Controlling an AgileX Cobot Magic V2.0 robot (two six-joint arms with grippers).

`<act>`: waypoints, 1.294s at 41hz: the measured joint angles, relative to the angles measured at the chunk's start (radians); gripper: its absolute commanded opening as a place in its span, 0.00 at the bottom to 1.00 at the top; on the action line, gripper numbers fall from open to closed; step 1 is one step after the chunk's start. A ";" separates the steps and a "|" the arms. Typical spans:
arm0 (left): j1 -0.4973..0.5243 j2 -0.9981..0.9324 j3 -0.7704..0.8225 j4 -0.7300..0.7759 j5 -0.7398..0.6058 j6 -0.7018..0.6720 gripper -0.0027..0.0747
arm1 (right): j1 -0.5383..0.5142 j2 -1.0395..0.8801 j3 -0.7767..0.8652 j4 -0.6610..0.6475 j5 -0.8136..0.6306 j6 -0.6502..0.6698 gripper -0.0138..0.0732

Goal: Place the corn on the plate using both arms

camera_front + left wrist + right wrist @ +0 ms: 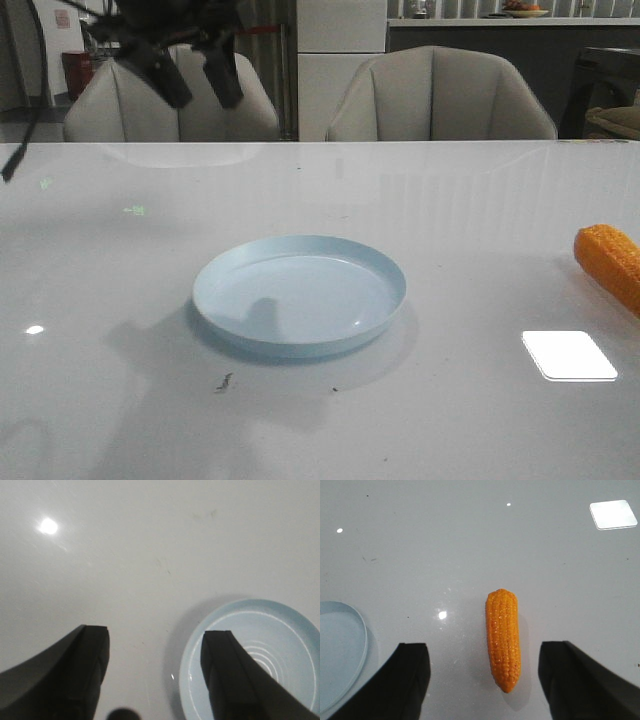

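Note:
The pale blue plate (299, 293) sits empty near the table's middle. An orange corn cob (609, 262) lies on the table at the right edge of the front view, partly cut off. My left gripper (200, 80) hangs high at the back left, open and holding nothing. In the left wrist view its gripper (155, 635) is above bare table beside the plate (280, 640). My right gripper (485, 652) is open above the corn (503, 636), which lies between the two fingers without touching them; the plate's rim (360, 630) shows off to one side. The right arm is outside the front view.
Two beige chairs (440, 95) stand behind the table's far edge. A bright rectangular light reflection (568, 355) lies on the glossy table at the front right. Small dark specks (224, 381) mark the table in front of the plate.

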 measured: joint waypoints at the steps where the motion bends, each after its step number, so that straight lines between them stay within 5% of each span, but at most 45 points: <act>1: 0.003 -0.016 -0.004 0.004 -0.006 0.000 0.62 | 0.000 0.000 0.000 0.000 0.000 0.000 0.81; 21: 0.236 -0.428 0.097 0.091 -0.109 -0.030 0.62 | 0.000 0.000 -0.001 0.000 0.018 0.000 0.81; 29: 0.345 -0.613 0.418 0.098 -0.235 -0.030 0.62 | 0.000 0.000 -0.001 0.000 0.018 0.000 0.81; 43: 0.359 -0.985 1.098 0.093 -0.443 -0.030 0.62 | 0.000 0.000 -0.001 0.000 0.020 0.000 0.81; 53: 0.359 -1.155 1.253 0.090 -0.464 -0.030 0.62 | 0.000 0.000 -0.001 0.000 0.048 0.000 0.81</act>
